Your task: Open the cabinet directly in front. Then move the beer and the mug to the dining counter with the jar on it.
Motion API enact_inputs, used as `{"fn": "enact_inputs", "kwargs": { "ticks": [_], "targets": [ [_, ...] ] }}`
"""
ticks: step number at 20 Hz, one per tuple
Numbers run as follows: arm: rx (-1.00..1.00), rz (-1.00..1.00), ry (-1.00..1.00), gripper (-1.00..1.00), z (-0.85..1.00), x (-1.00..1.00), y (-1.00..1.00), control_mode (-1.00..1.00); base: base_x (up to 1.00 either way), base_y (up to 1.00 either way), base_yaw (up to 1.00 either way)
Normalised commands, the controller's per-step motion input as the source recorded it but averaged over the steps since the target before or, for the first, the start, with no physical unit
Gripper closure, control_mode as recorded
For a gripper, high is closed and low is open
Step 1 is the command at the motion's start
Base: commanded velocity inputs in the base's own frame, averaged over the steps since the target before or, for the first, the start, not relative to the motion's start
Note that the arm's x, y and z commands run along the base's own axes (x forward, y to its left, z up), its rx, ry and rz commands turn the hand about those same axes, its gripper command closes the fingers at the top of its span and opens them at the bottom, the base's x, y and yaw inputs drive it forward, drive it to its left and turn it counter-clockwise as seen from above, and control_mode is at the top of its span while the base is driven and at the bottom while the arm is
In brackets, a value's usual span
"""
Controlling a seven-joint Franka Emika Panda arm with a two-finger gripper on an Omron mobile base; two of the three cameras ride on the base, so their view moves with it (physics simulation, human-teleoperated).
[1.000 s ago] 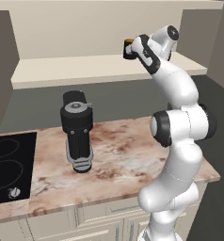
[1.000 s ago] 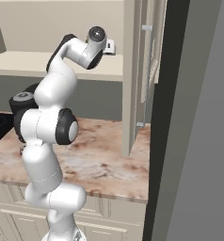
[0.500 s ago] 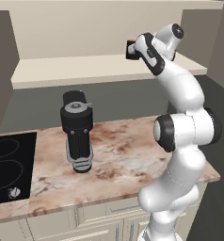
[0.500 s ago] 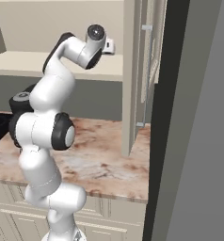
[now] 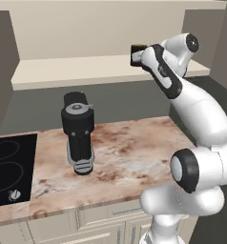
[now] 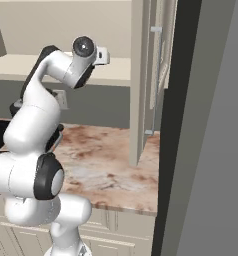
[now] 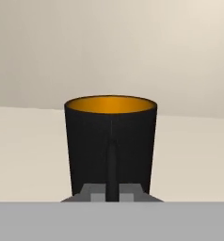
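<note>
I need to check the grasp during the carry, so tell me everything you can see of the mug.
The mug is dark, nearly black outside, with a glossy yellow-orange inside. It is held upright off the pale shelf of the open cabinet, its thin handle turned edge-on toward the hand camera. The tool is shut on that handle, one fingertip on each side. From the left base view the mug shows as a small dark shape ahead of the hand.

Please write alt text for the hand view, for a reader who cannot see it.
A dark mug with a yellow-orange inside is held upright in front of a pale shelf, its thin side handle facing the camera. The gripper is shut on that handle, low in the picture.
</note>
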Motion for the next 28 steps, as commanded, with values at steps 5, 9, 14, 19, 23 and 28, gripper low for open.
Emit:
{"fn": "enact_inputs", "kwargs": {
  "ticks": [5,9,14,19,23,28],
  "targets": [
    [-0.03,0.06,-0.18,1.00,0.00,-1.00,0.48,-1.00,0.00,0.00,0.00],
    [-0.02,0.09,-0.27,1.00,0.12,-1.00,0.42,-1.00,0.00,0.00,0.00],
    [-0.01,0.14,-0.20,1.00,0.10,-1.00,0.44,-1.00,0.00,0.00,0.00],
    [-0.02,0.17,-0.02,1.00,-0.22,-1.00,0.53,-1.00,0.00,0.00,0.00],
    [0.00,0.07,0.00,1.00,-0.39,-0.97,0.30,-1.00,0.00,0.00,0.00],
    [-0.05,0.05,-0.22,1.00,-0.43,-0.95,0.02,-1.00,0.00,0.00,0.00]
  ]
}}
